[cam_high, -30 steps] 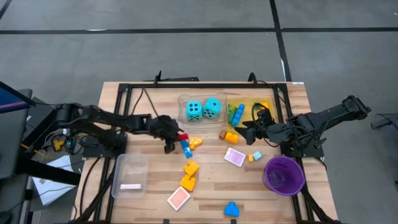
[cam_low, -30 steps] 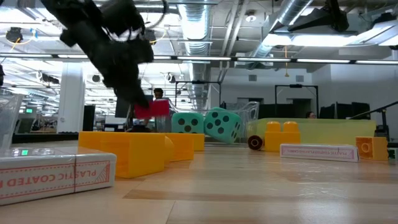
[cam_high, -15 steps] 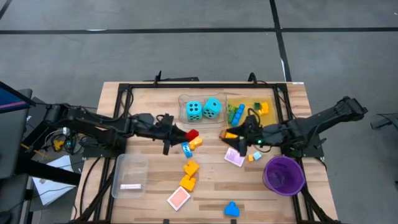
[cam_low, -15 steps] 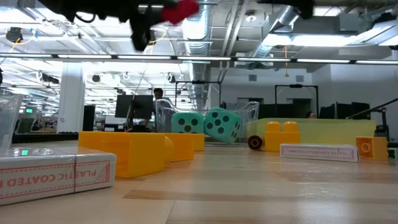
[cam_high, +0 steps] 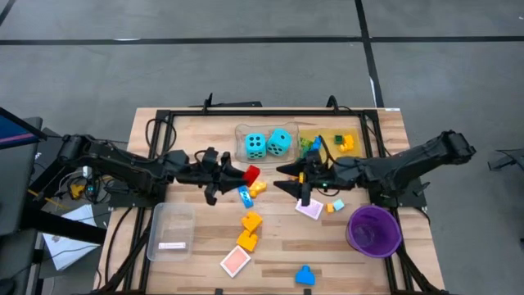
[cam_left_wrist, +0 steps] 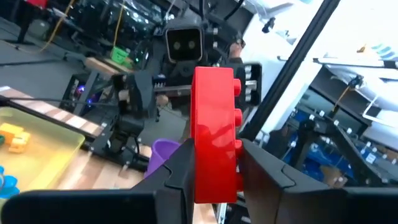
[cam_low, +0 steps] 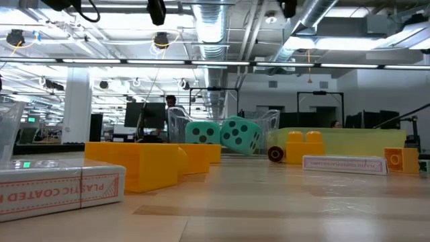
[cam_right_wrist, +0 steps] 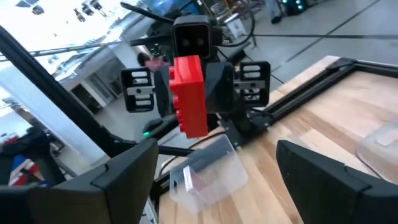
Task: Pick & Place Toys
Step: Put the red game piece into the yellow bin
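Your table (cam_high: 385, 123) is busy: the two turquoise dice (cam_high: 267, 143) sit in the clear tray (cam_high: 240, 131) at the back middle, and the purple bowl (cam_high: 374, 230) is near the front right. Both arms are stretched toward the middle, facing each other above the wood. Your left gripper (cam_high: 242, 174) has its fingers clamped on a red brick (cam_high: 251, 174), held up in the air just in front of the dice tray. Your right gripper (cam_high: 286, 175) sits just beside it, fingers spread wide with nothing between them. Loose yellow bricks (cam_high: 248, 230) and a pink tile (cam_high: 235, 261) lie closer to the front edge.
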`<action>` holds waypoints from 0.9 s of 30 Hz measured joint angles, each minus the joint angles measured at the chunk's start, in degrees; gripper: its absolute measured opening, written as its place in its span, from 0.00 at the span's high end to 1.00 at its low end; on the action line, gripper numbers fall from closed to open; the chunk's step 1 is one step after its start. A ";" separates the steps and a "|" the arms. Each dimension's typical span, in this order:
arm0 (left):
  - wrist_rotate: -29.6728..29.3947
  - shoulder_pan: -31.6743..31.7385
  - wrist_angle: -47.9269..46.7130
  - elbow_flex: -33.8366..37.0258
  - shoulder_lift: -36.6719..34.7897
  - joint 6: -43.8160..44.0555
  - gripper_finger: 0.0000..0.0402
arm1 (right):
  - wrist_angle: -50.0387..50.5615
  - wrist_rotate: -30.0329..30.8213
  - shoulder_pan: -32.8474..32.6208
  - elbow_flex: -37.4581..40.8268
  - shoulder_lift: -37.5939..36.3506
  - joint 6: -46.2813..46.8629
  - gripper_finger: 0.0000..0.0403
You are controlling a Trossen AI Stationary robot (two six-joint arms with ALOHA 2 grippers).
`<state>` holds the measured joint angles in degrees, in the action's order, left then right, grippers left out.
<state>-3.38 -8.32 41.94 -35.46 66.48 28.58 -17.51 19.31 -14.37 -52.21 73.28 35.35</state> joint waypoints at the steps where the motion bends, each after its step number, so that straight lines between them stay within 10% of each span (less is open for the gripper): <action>1: -0.62 -0.06 0.24 0.00 0.00 0.02 0.78 | -1.14 -0.63 0.50 0.00 0.78 0.01 0.21; 27: -3.72 -0.04 0.96 0.00 0.02 0.42 0.78 | -9.31 -20.30 11.23 -13.42 17.07 -2.95 0.21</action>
<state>-7.09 -8.36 42.89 -35.46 66.50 28.99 -26.82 -0.98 -3.14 -65.63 90.35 32.40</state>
